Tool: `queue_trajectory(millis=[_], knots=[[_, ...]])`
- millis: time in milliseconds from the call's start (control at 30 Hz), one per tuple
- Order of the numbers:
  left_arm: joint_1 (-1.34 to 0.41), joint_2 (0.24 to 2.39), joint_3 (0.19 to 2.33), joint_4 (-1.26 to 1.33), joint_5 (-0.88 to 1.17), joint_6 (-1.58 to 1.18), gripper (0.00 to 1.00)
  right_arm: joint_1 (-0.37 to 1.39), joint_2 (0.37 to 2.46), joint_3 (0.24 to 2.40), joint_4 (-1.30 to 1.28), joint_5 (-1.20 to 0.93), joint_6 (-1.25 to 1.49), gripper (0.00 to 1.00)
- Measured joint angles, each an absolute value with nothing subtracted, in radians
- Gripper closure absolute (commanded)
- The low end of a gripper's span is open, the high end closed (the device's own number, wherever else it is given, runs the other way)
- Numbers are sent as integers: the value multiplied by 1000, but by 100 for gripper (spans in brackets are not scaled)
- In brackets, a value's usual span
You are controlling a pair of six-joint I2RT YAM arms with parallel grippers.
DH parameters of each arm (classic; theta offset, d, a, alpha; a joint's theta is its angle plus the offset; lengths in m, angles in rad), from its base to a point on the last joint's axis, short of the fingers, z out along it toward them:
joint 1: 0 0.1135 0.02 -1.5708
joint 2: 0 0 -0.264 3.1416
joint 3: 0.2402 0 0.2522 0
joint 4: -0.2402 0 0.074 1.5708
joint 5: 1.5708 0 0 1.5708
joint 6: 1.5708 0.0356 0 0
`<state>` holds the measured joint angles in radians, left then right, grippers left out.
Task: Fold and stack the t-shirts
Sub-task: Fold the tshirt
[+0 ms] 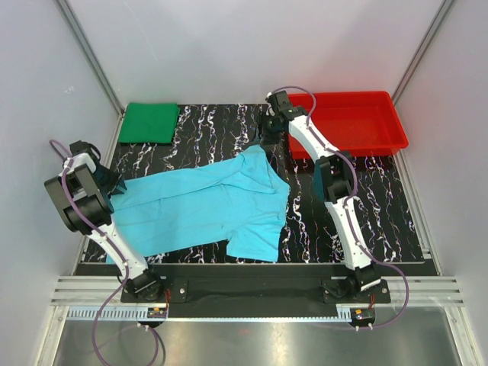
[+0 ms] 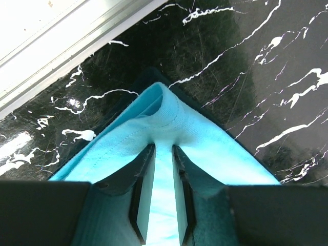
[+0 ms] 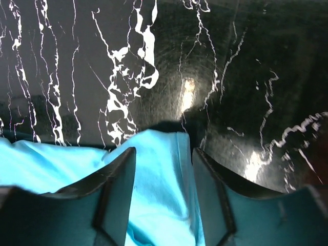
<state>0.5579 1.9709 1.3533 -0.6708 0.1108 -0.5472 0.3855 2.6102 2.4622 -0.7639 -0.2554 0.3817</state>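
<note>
My left gripper (image 2: 163, 149) pinches a corner of the blue shirt (image 1: 206, 206) at the left of the frame. My right gripper (image 3: 164, 154) stands spread over its upper edge. The green shirt (image 1: 149, 122) lies folded at upper left. The table (image 1: 343, 221) is bare at lower right.

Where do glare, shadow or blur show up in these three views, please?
Top external view: evenly lit and sharp. Left wrist view: overexposed white strip at upper left, near fingers soft. Right wrist view: bright glare patches on the glossy table, cyan t-shirt slightly blurred.
</note>
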Motion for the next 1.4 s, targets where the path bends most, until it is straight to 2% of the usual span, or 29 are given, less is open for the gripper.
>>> queue_trajectory(millis=[233, 300, 400, 433, 533, 600, 700, 900, 1333, 1400], knots=[[558, 1970, 1353, -670, 111, -547, 72, 385, 2668, 2465, -729, -284, 389, 50], [558, 1970, 1353, -670, 112, -547, 72, 385, 2674, 2470, -723, -295, 394, 55], [558, 1970, 1352, -670, 111, -547, 72, 385, 2683, 2482, -720, -300, 401, 67], [558, 1970, 1352, -669, 111, -547, 72, 385, 2685, 2482, -721, -300, 402, 77], [558, 1969, 1351, -668, 111, -547, 72, 385, 2687, 2482, -719, -299, 416, 94], [558, 1968, 1349, -666, 111, -547, 73, 385, 2687, 2482, -716, -286, 426, 100], [558, 1967, 1348, -664, 110, -546, 74, 385, 2681, 2467, -700, -226, 439, 100], [558, 1967, 1346, -664, 106, -543, 76, 381, 2555, 2270, -646, -51, 476, 100], [558, 1967, 1346, -665, 102, -539, 77, 376, 2531, 2271, -664, 75, 516, 100], [558, 1967, 1346, -665, 101, -538, 77, 376, 2529, 2269, -673, 99, 515, 94]])
